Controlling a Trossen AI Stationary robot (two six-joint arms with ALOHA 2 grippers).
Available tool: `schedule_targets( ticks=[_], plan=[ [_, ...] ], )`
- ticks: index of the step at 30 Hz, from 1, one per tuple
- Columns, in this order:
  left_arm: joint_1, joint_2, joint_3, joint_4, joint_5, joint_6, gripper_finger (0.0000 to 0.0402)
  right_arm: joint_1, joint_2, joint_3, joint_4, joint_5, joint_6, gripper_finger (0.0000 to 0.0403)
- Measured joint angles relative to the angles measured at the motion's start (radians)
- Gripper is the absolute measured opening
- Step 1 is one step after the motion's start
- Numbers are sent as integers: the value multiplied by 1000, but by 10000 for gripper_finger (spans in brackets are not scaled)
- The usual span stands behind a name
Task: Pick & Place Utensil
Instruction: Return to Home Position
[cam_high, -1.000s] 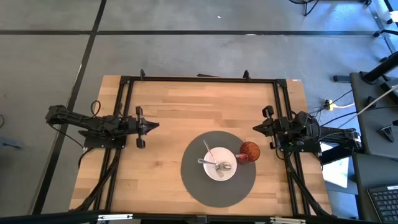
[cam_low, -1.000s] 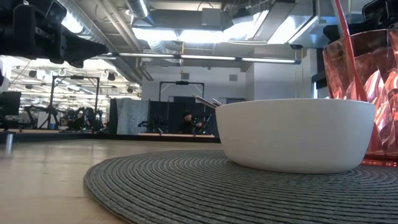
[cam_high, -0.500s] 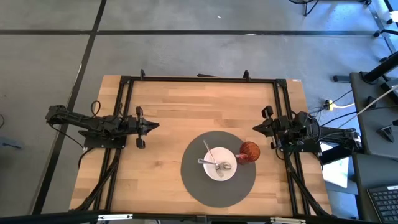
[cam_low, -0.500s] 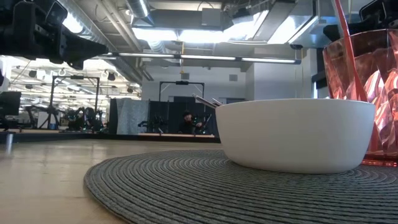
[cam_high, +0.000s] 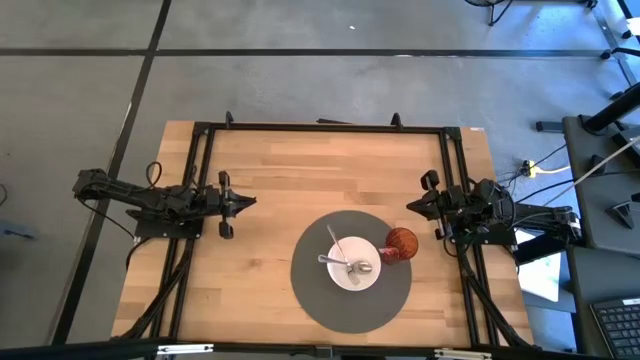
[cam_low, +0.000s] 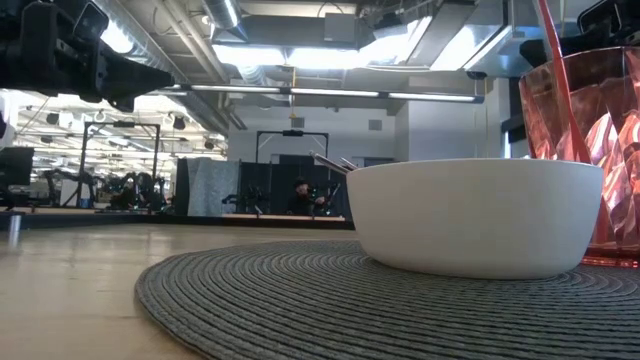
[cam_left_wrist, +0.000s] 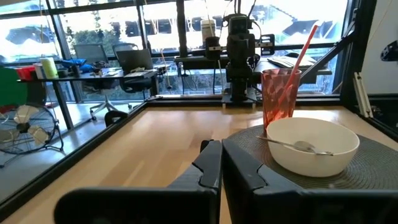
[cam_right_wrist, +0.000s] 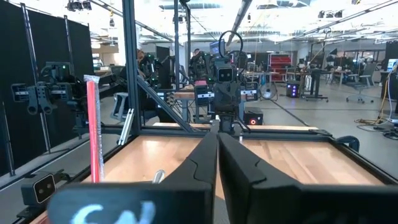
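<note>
Nearest you, a round grey woven mat lies on the bench, close to its front edge and right of centre. Nothing stands between the mat and either arm; bare wood lies on both sides of it. A black frame runs round the bench.

Farther back, the left gripper hangs over the left rail of the frame, pointing inward. Its jaws are clenched on nothing, well apart from the mat. Opposite it, the right gripper sits at the right rail, its jaws also clenched and empty, near the cup but not touching it. Beyond the bench, in the low view, a person shows far off in the room.

On the mat, the white bowl stands near the middle. The fork lies in it with its handle leaning out over the far left rim. The spoon lies across the bottom, its head to the right. Just beside the bowl, on the right and a little farther back, stands a red cup with a straw in it. In the low view the bowl hides the cup's lower left part.
</note>
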Motion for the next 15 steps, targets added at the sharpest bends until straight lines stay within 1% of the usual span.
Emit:
schedule_targets(
  ticks=[15],
  plan=[
    [0,0,0,0,0,0,4,0,0,0,0,0,0,20]
  ],
)
